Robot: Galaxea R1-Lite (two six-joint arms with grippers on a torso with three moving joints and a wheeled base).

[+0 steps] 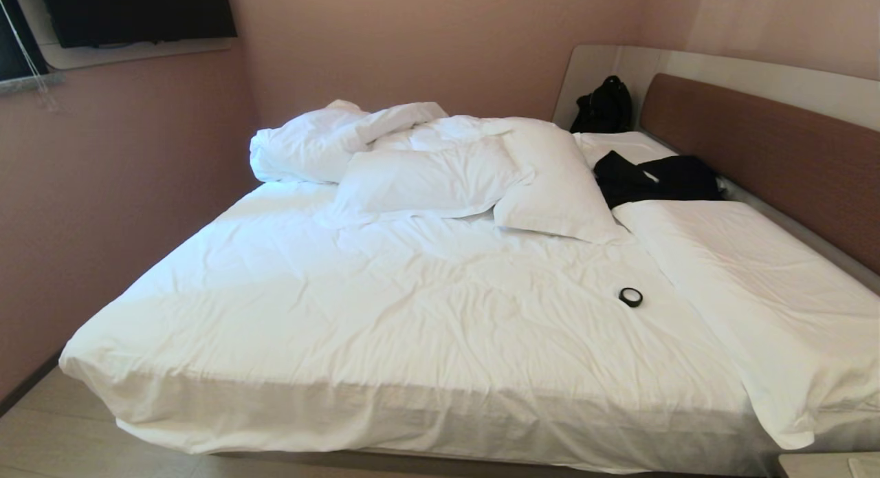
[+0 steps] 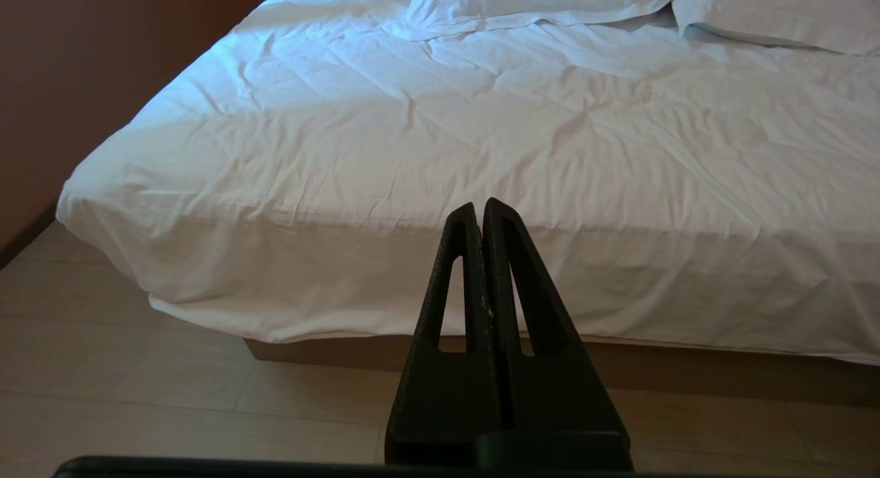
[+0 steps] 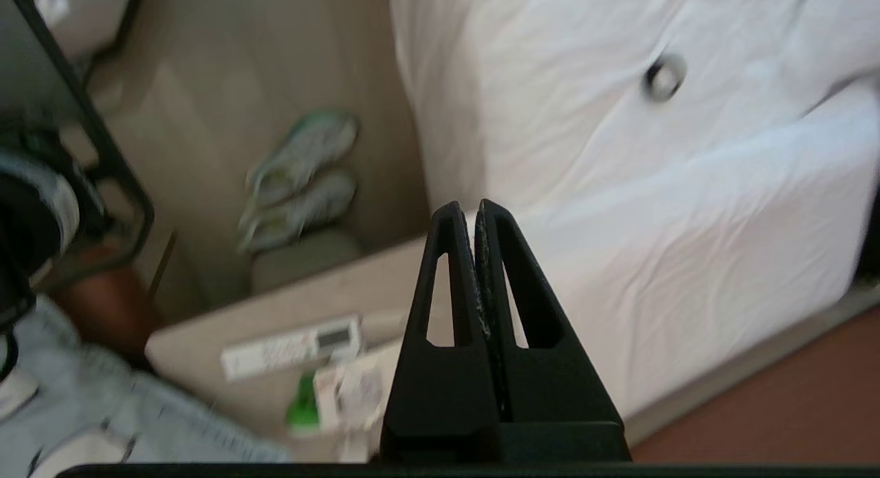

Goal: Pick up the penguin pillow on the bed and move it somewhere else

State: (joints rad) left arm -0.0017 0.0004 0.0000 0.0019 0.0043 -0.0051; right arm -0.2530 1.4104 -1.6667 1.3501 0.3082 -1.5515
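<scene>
Rumpled white sheets are covering the large double bed (image 1: 385, 313) with its brown wooden headboard (image 1: 763, 148); plain white pillows (image 1: 426, 179) and a bunched white duvet (image 1: 316, 144) are lying toward its far end, and the penguin pillow is showing only in the right wrist view, off the bed. The black left gripper (image 2: 479, 206) is hanging over the pale floor in front of the mattress edge, fingers pressed together and empty. The black right gripper (image 3: 467, 206) is hovering above a bedside surface beside the bed, likewise closed on nothing, with a small black ring (image 1: 630, 297) resting on the sheet
</scene>
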